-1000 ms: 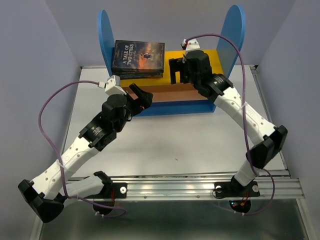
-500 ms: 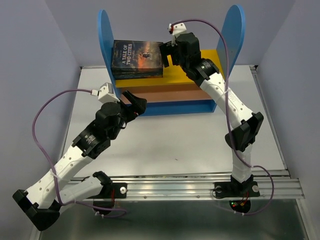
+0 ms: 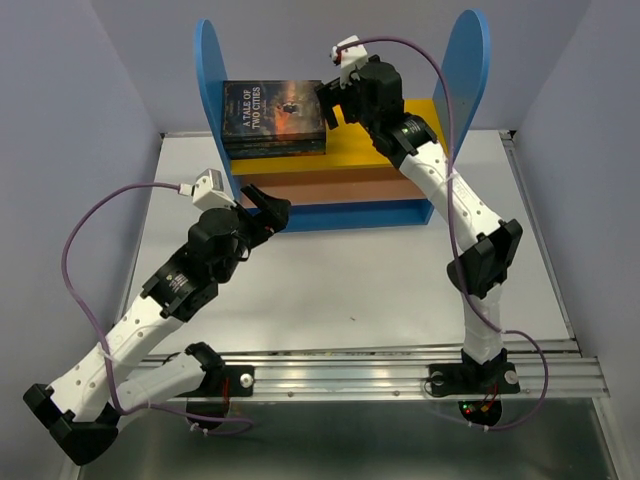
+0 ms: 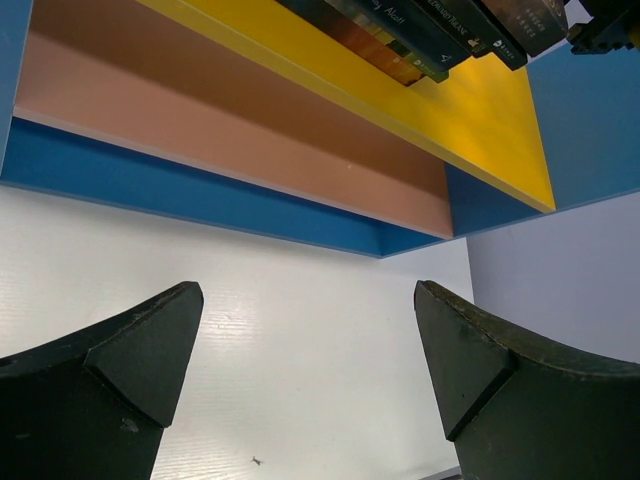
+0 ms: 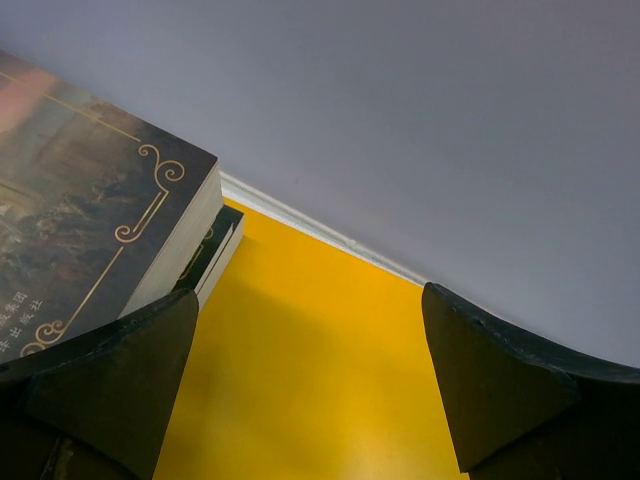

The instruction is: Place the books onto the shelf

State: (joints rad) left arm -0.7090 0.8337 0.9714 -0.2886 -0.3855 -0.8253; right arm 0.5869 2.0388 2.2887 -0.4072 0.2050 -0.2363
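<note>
Smooth white table (image 3: pixel 400 270), thin paperbacks (image 3: pixel 272 118) stacked flat — yellow board (image 3: pixel 345 160)

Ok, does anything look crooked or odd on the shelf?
Only slightly: the stack of books lies flat on the yellow top board, its lower books poking out from under the top one. Nothing looks damaged.

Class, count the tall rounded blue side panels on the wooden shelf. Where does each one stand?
2. One rounded blue panel stands at the wooden shelf's left end beside the stacked paperback books; the other at its right end.
</note>
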